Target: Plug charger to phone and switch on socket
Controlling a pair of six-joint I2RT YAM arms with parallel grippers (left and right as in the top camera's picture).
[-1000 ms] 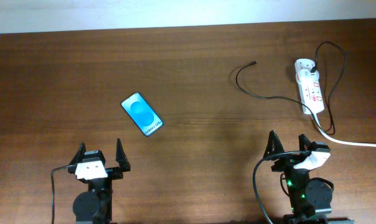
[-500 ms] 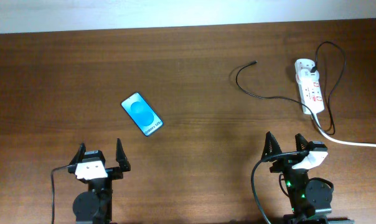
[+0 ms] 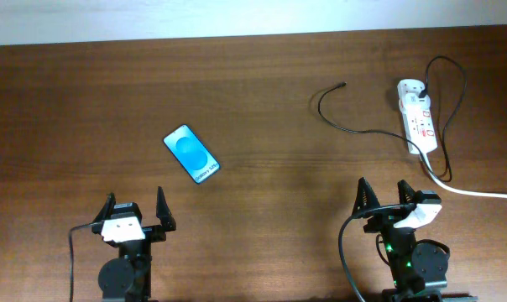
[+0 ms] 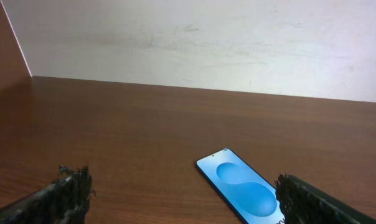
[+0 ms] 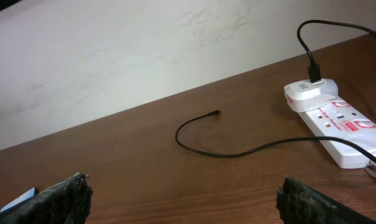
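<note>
The phone (image 3: 191, 154) lies flat, blue screen up, at the left-centre of the table; it also shows in the left wrist view (image 4: 244, 194). The charger (image 3: 337, 122), a thin black cable, curls at the right with its plug tip free near the back; it shows in the right wrist view (image 5: 208, 150). The socket (image 3: 418, 116), a white power strip with red marks, lies at the far right, also in the right wrist view (image 5: 340, 127). My left gripper (image 3: 136, 210) is open and empty, in front of the phone. My right gripper (image 3: 389, 198) is open and empty, in front of the cable.
A thick white cord (image 3: 480, 193) runs from the socket off the right edge. A black lead loops behind the socket (image 3: 455, 75). A pale wall (image 4: 194, 37) rises behind the table's far edge.
The right gripper has shifted slightly to the left. Nothing else has moved.
</note>
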